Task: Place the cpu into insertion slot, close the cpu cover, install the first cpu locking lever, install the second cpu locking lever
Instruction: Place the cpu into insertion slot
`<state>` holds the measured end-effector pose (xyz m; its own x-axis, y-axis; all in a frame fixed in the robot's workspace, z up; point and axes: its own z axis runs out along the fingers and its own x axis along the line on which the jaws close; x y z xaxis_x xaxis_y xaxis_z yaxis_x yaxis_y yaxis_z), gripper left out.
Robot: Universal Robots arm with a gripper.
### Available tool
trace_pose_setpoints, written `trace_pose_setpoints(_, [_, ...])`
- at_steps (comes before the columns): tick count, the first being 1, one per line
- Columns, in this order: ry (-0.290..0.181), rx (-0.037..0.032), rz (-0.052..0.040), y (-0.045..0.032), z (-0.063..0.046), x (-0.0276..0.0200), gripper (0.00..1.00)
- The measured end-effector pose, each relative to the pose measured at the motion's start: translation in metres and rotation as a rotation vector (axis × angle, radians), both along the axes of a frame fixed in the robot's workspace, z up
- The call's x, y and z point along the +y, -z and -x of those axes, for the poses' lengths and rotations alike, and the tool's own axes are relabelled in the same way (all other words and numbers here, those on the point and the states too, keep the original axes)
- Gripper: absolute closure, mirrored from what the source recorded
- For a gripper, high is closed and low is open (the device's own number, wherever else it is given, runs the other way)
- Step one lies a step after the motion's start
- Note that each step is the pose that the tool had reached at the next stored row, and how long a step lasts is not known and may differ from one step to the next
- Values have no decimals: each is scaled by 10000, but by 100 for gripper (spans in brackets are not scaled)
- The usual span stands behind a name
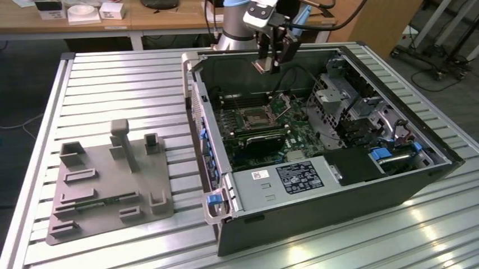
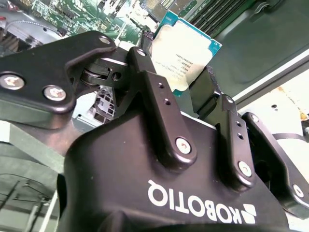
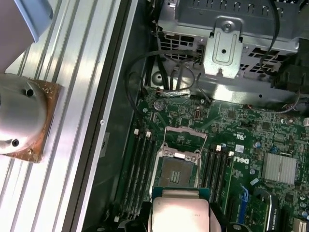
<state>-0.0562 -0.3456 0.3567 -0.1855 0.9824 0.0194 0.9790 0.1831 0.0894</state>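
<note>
Black two-finger gripper (image 1: 270, 66) clamped on the flat square silvery-grey cpu (image 3: 179, 210), high over the open computer case (image 1: 322, 185). Silver-rimmed square insertion slot (image 3: 177, 173) lies below, well apart, slightly offset. Thin silver cpu cover (image 3: 186, 137) stands open.

a slatted metal counter (image 1: 112, 78) carries an open dark computer case (image 1: 322, 224) and, beside it on the exterior view's left, a grey moulded fixture plate (image 1: 105, 185). inside the case sit black memory slots (image 3: 137, 164), a silver heatsink (image 3: 279, 169) and a metal drive cage (image 3: 227, 29).
</note>
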Motion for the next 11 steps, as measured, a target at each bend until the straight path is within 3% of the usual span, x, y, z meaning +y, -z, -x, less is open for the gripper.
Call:
trace_pose_setpoints(7, [585,0,0,2,7,0,45])
trace_pose_setpoints(11, [663,0,1,2,8,0,45])
